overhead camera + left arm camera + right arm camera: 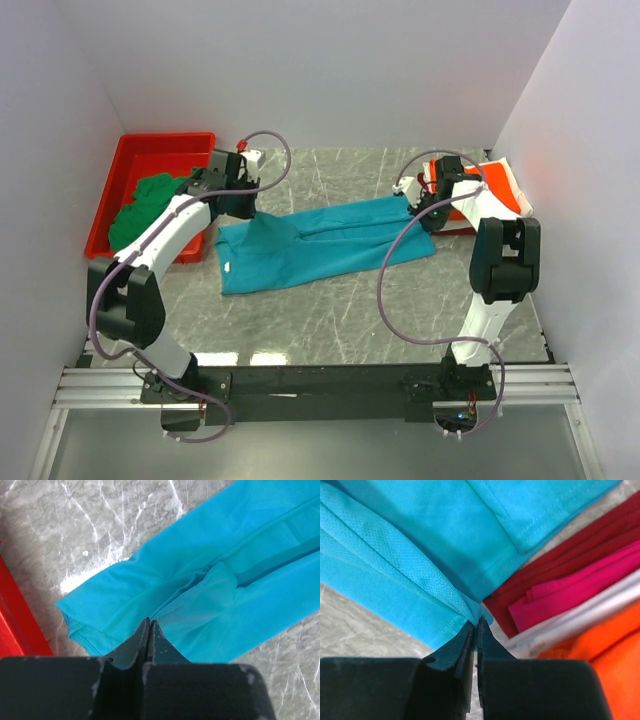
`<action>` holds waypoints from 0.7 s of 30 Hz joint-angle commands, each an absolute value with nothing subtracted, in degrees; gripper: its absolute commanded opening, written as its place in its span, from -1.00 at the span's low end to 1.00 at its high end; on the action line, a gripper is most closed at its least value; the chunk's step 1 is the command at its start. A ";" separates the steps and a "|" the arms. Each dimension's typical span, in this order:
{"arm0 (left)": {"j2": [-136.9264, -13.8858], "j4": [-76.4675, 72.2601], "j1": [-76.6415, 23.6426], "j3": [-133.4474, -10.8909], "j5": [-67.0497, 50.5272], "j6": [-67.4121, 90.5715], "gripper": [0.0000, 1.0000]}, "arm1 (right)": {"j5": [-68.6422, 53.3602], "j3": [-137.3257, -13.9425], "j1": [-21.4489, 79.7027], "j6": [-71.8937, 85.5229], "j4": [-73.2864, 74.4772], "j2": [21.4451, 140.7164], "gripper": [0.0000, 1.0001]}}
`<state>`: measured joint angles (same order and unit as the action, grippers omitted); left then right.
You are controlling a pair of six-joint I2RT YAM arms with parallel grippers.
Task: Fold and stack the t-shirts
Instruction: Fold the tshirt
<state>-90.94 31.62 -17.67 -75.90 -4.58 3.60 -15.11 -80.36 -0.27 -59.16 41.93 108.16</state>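
- left claw: jaws pinched tight on a ridge of the teal t-shirt; right claw is clamped on its hem the same way
- the shirt's long axis runs left-right across the desk's far half, one arm per end, loose cloth sagging toward the near edge
- folded stack sits just past the right claw in the far-right corner, so that arm's likely closer for stacking
- dark green shirt is in the red bin, far-left corner
- can't tell how many layers each pinch holds, and the right arm covers part of the stack

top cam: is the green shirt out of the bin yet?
No, the dark green shirt lies bunched inside the red bin.
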 commanded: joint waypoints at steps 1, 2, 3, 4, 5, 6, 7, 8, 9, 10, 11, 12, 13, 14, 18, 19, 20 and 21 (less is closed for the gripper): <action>-92.71 31.99 -17.40 -79.62 -3.78 2.46 -0.99 | -13.98 -82.88 1.49 -57.31 40.69 109.16 -0.89; -93.07 31.99 -17.40 -80.32 -3.78 2.46 -0.99 | -13.63 -83.14 1.76 -56.70 40.26 109.33 -0.85; -93.60 32.08 -17.40 -80.85 -3.69 2.46 -0.99 | -13.45 -83.14 1.84 -56.25 39.91 109.51 -0.66; -94.21 32.17 -17.32 -81.47 -3.69 2.37 -0.99 | -12.75 -83.14 2.19 -55.64 39.29 109.51 -0.53; -95.78 32.25 -17.23 -83.04 -3.60 2.46 -0.99 | -12.31 -83.14 2.37 -54.76 37.98 109.25 -0.40; -96.84 32.34 -17.05 -83.93 -2.99 2.46 -0.99 | -12.04 -83.32 2.55 -52.49 37.53 109.16 -0.15; -99.64 32.60 -16.96 -85.07 -2.90 2.46 -0.99 | -11.87 -83.49 2.81 -51.25 37.01 108.38 -0.03; -101.49 34.78 -16.61 -88.12 -2.64 2.81 -0.99 | -12.13 -83.41 2.99 -49.33 36.22 107.76 0.04; -103.34 35.94 -16.44 -89.89 -0.37 3.16 -0.90 | -12.65 -83.32 3.16 -48.87 36.12 106.97 0.08; -106.93 37.25 -16.35 -91.57 1.56 3.69 -0.55 | -13.18 -83.06 3.60 -48.43 36.12 105.05 0.09; -108.44 38.14 -16.09 -94.11 3.84 4.91 -0.34 | -14.58 -82.36 3.86 -47.73 36.12 104.07 0.10; -109.68 38.49 -15.82 -95.17 8.65 5.44 -0.22 | -15.29 -82.09 4.04 -47.46 36.38 102.93 0.16; -111.25 38.76 -15.65 -96.06 10.44 5.80 -0.11 | -15.81 -81.22 4.30 -47.20 36.65 100.92 0.16; -111.44 39.19 -15.47 -97.46 12.63 6.84 -0.08 | -17.39 -80.43 4.92 -47.20 37.09 99.77 0.17; -104.44 35.27 -15.47 -93.36 14.07 7.38 0.24 | -24.66 -75.07 6.59 -52.36 38.40 93.27 0.18; -98.93 33.42 -15.56 -91.34 12.93 7.47 0.25 | -26.44 -72.54 6.85 -54.64 39.10 90.99 0.19; -95.75 31.75 -15.56 -86.71 12.31 7.47 0.25 | -28.11 -70.94 7.73 -59.54 39.72 89.84 0.19; -92.58 28.34 -15.56 -84.05 11.26 7.56 0.32 | -30.04 -69.19 8.00 -61.68 39.47 88.87 0.19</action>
<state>-105.78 34.39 -15.11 -88.12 10.59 6.57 -22.02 -73.21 6.50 -53.56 38.17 92.84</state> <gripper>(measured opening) 0.648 0.594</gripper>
